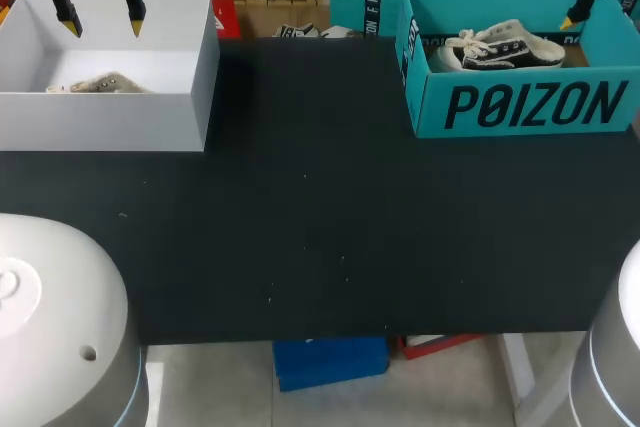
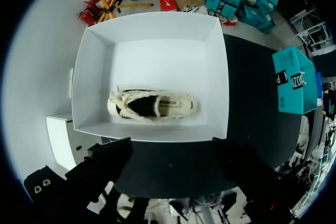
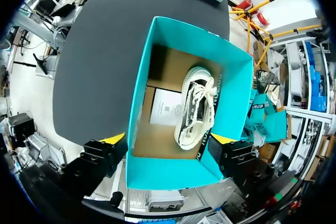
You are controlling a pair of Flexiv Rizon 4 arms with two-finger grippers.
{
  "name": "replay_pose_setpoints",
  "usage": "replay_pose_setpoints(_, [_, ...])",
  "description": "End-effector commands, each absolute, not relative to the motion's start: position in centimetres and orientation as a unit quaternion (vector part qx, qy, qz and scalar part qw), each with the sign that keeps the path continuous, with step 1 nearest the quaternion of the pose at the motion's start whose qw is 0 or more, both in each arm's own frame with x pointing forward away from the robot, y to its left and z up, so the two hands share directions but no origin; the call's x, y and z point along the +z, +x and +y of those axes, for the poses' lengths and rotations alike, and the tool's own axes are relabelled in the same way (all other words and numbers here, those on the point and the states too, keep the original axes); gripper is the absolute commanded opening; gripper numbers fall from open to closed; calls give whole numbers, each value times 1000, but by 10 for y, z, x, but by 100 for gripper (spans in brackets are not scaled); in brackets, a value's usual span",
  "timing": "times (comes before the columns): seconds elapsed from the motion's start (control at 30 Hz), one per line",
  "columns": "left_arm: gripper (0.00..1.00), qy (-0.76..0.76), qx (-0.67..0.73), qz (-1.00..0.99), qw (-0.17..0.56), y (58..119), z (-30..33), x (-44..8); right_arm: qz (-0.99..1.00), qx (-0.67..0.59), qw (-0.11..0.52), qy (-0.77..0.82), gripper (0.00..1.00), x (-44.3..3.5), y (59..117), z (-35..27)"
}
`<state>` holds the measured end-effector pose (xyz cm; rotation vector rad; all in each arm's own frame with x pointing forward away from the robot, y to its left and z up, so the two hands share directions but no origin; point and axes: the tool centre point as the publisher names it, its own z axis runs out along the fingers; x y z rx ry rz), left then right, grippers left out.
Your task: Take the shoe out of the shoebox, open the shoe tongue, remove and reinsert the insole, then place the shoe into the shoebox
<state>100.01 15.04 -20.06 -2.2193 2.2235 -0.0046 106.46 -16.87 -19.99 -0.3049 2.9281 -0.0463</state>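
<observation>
- Left jaws are spread wide with nothing in them, yellow fingertips [image 1: 68, 22] hanging above the white box [image 1: 110, 122], not touching it.
- Right jaws are spread too and also holding nothing; they hang over the teal shoebox [image 1: 520, 107], and in the right wrist view the yellow tips [image 3: 113, 139] sit to either side of its nearest wall.
- White box is at the far left corner of the black tabletop [image 1: 320, 227]. Inside it there's one cream shoe [image 2: 152, 106] with a dark opening, lying on the box floor close to one long wall.
- Teal shoebox is at the far right corner, well apart from the white one. It holds a black-and-white sneaker [image 3: 195, 109] with white laces on the brown cardboard bottom, right beside a white sheet [image 3: 167, 107] with print too small to make out.
- Big dark lettering [image 1: 535, 105] runs across the teal shoebox's front wall.
</observation>
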Motion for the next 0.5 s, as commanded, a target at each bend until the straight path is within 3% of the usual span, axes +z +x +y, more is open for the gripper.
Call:
replay_pose_setpoints(0.03, [100,-707,-1,708,0,1000,150,-200,991,-10,71,-112,100,-216,1090,-164])
replay_pose_setpoints(0.5, [100,-707,-1,708,0,1000,150,-200,991,-14,50,-119,100,-268,1118,-152])
